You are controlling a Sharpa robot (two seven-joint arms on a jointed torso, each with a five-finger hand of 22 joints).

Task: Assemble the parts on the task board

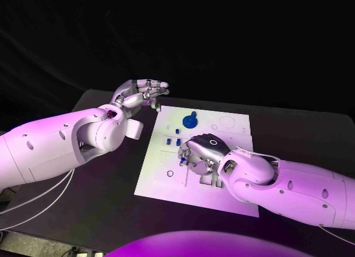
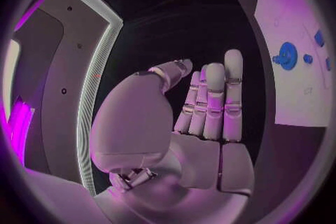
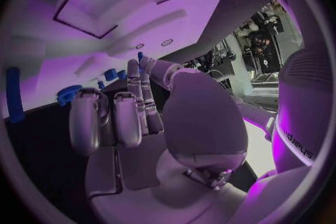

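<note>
Hovering over the middle of the task board [image 1: 224,126] on the black bench [image 1: 316,139], the right hand [image 1: 202,152] has its fingers curled down near small blue parts [image 1: 171,141]; whether they grasp anything, cannot tell. Left hand [image 1: 140,93] hangs off the board's far-left corner, released, holding nothing. A round blue gear [image 1: 191,121] sits on the board's far side.

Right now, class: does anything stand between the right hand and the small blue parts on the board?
Nothing visible does. The right hand hovers over the board, right beside the small blue parts. The blue gear lies farther up, out of the way.
</note>
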